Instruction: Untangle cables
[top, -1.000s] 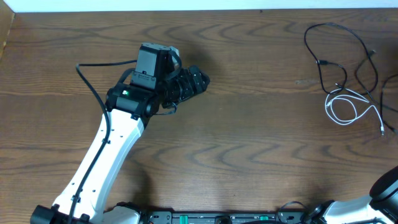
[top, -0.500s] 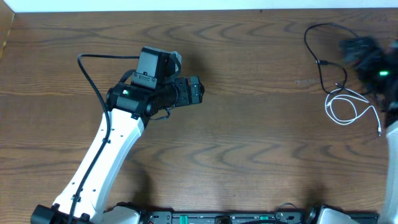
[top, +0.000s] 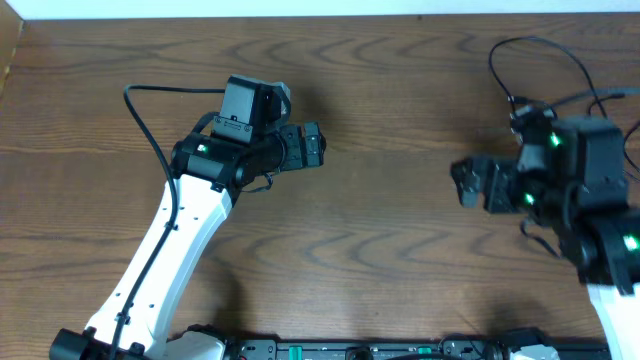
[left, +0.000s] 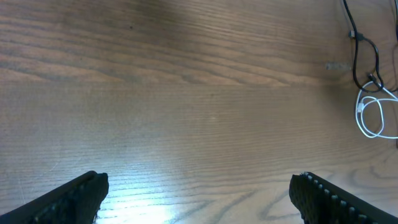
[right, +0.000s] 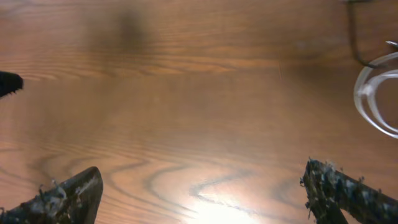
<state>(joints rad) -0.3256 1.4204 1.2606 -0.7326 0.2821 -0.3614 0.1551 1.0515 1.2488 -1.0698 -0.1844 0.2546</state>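
The black cable (top: 491, 65) loops at the table's far right. It also shows in the left wrist view (left: 355, 62) and the right wrist view (right: 352, 37). The white cable (left: 359, 112) lies coiled just below it, and one loop shows in the right wrist view (right: 357, 93). In the overhead view the right arm covers the white cable. My right gripper (top: 466, 183) is open and empty, pointing left, just left of the cables (right: 199, 199). My left gripper (top: 312, 147) is open and empty, far left of the cables (left: 199, 202).
The brown wooden table (top: 400, 250) is bare between the two grippers. The left arm's own thick black wire (top: 150, 130) arcs behind its wrist. The left gripper's dark tip (right: 9, 83) shows at the left edge of the right wrist view.
The right arm has swung in from the right edge and now hangs over the cables, its gripper pointing left. The left gripper has turned slightly and since held still.
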